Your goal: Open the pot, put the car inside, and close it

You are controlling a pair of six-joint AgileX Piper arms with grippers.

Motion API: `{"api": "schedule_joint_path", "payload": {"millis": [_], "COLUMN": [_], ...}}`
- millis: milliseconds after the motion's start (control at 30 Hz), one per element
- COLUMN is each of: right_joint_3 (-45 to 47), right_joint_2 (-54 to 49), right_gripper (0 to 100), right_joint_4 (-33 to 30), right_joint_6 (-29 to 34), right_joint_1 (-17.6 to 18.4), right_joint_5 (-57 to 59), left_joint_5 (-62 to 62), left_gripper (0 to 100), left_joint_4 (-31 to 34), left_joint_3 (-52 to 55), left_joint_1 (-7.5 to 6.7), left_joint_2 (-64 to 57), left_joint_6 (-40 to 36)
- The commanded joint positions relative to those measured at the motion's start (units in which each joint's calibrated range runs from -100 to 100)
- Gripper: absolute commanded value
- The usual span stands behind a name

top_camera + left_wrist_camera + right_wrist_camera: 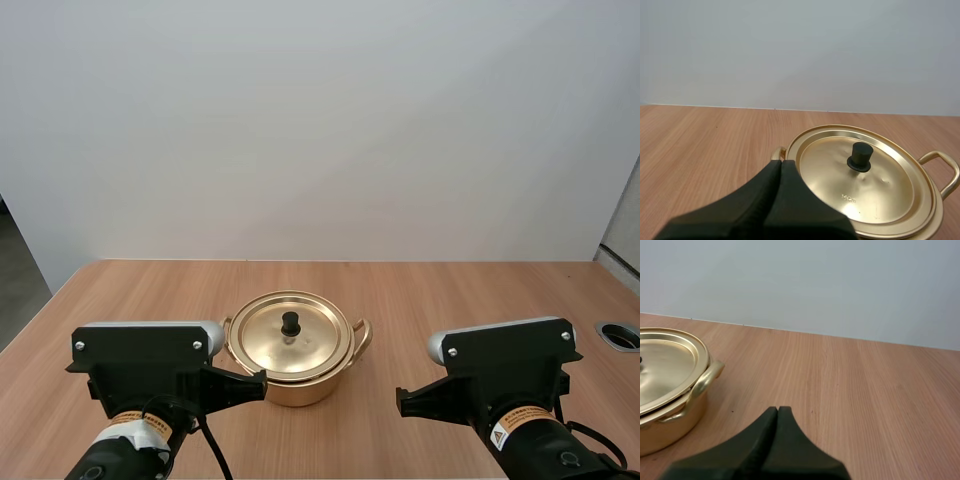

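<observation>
A gold pot [295, 385] stands on the wooden table between my two arms, its lid [291, 337] on, with a black knob [290, 323] in the middle. In the left wrist view my left gripper [781, 161] is shut, its tip just short of the lid's [860, 185] near rim, the knob [860, 156] beyond. In the right wrist view my right gripper [777, 409] is shut as one dark wedge over bare table, with the pot [670, 405] and its side handle [707, 380] off to one side. I see no car.
A round grommet hole [622, 335] sits in the table [420, 290] at the far right edge. A plain white wall closes the back. Bare wood stretches behind the pot and to both sides.
</observation>
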Motion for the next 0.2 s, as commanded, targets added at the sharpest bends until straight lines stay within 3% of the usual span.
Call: {"api": "schedule_joint_path", "payload": {"millis": [0,167], "right_joint_3": [0.0,0.0], "right_joint_2": [0.0,0.0], "right_gripper": [0,0], "right_joint_4": [0.05,0.05], "right_joint_6": [-0.04,-0.04], "right_joint_1": [0.02,0.02], "right_joint_5": [0.0,0.0], "left_joint_5": [0.02,0.02], "left_gripper": [0,0], "left_joint_4": [0.06,0.06], "left_joint_3": [0.0,0.0], "left_joint_1": [-0.01,-0.01], "left_joint_2": [0.0,0.0], "left_joint_6": [-0.04,-0.04]}}
